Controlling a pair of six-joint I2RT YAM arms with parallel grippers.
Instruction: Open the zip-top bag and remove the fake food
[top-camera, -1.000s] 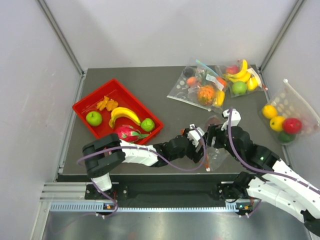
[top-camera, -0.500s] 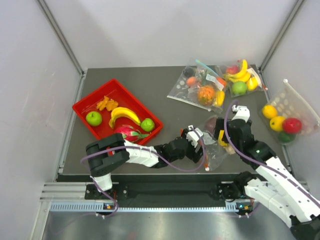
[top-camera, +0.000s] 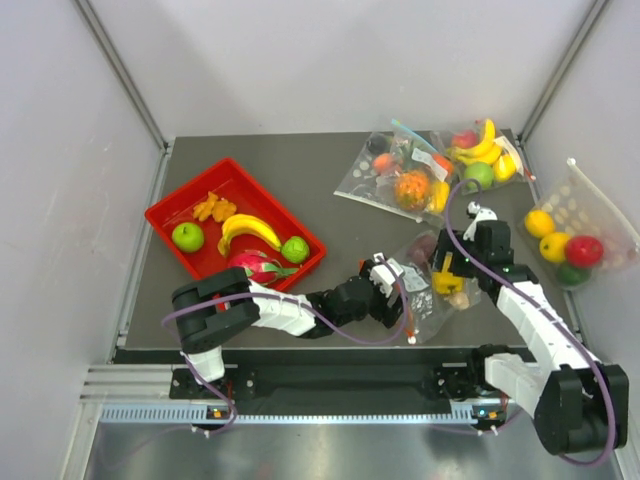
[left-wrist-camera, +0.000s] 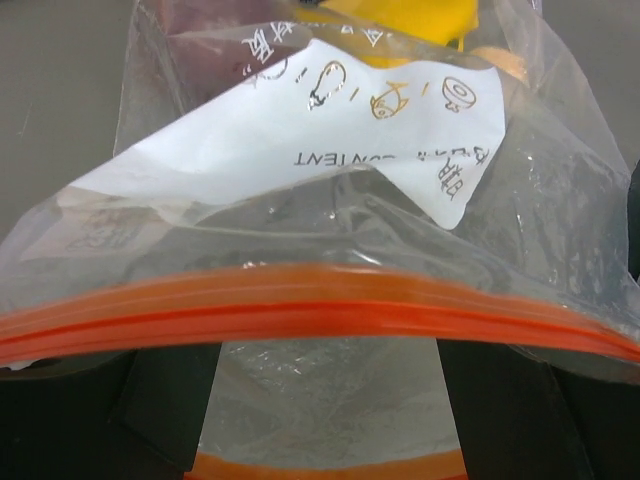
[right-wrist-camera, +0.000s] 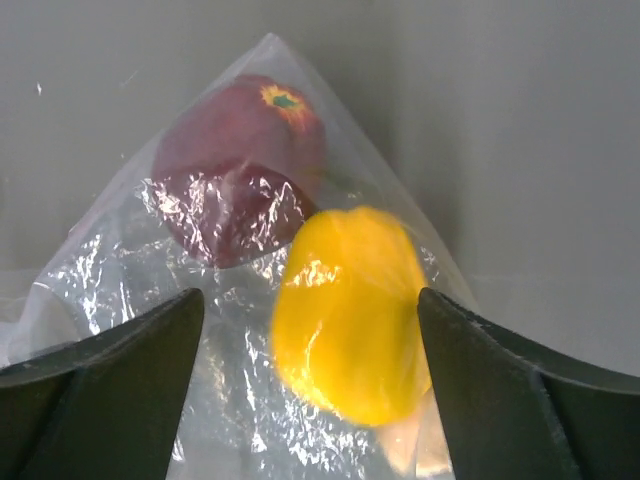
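Now, left tool (left-wrist-camera: 325, 400): jaws spread wide with nothing pinched; its fingers (left-wrist-camera: 150, 400) seem to sit in the bag's mouth with one lip draped over them, probably to prop the opening.
right tool (right-wrist-camera: 315, 395): jaws also wide and gripping nothing; it hovers over the bag's closed corner, straddling the pieces there, probably to nudge or tip them toward the mouth.
zip-top bag (top-camera: 428, 312): lies on the desk (top-camera: 330, 200) near its front edge, between the two tools, with its mouth toward the left tool.
zip strip (left-wrist-camera: 320, 300): orange-red and parted into two lips, so the bag looks opened.
white label (left-wrist-camera: 330, 140): creased, just behind the upper lip.
fake food (top-camera: 445, 278) in the bag: a yellow piece (right-wrist-camera: 350, 310) touching a dark purple piece (right-wrist-camera: 235, 170) at the closed end, and a small beige piece (top-camera: 460, 298) beside them.
red tray (top-camera: 240, 192): well apart to the left, holding green apples (top-camera: 187, 236) and orange segments (top-camera: 213, 207) alongside a banana (top-camera: 248, 230) and a dragon fruit (top-camera: 255, 266); presumably the drop spot.
step in hand: emptying; three pieces not yet out.
risk: the slack plastic may slip off the left fingers and the mouth collapse.
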